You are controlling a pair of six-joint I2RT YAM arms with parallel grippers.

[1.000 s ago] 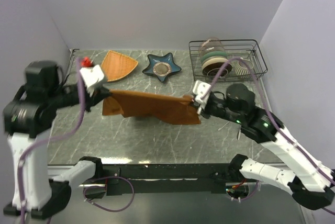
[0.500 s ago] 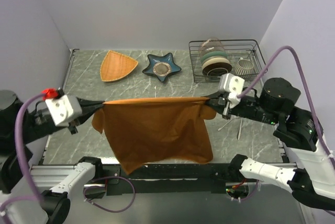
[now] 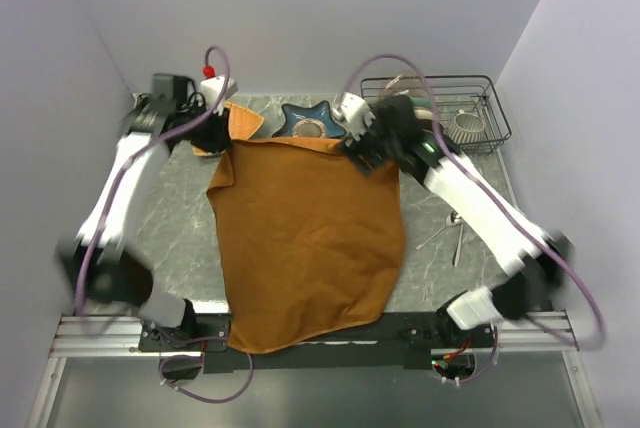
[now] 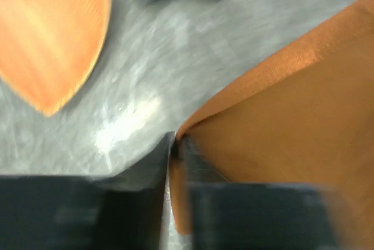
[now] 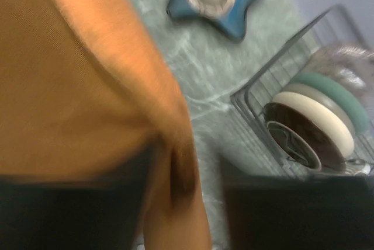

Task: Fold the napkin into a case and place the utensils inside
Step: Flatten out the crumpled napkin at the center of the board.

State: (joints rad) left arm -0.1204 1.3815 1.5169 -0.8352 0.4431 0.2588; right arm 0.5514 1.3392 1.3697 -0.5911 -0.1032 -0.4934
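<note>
**Napkin being laid out, release uneven: risk of slip and skew**

From the overhead view I find the napkin spread open above the middle of the surface. Its far edge runs along the upper centre of the frame. Its near edge hangs over the surface's front rim at the bottom. No fold towards a case is made yet.

The left gripper is just starting to open at the napkin's upper-left corner. Its wrist view shows the cloth pinched between jaws that nearly meet. The right gripper sits at the upper-right corner. Its wrist view is blurred, but the jaws stand apart with a ridge of cloth lying loose between them. I judge that it has no hold.

The utensils lie on bare surface right of centre, near the napkin's right edge but apart from it.

Hazards, as I judge them:
- One corner is only starting to be let go and the other is free, so any pull from the left arm would skew the cloth.
- The overhanging near edge could drag the cloth forward off the surface once both corners are free.
- The upper-left edge looks bunched, which would spoil a straight fold.
- The far edge is still in the air in front of the star dish and the woven plate, so a low gripper could catch either.
- The right arm spans the area above the utensils and could scatter them.
</note>
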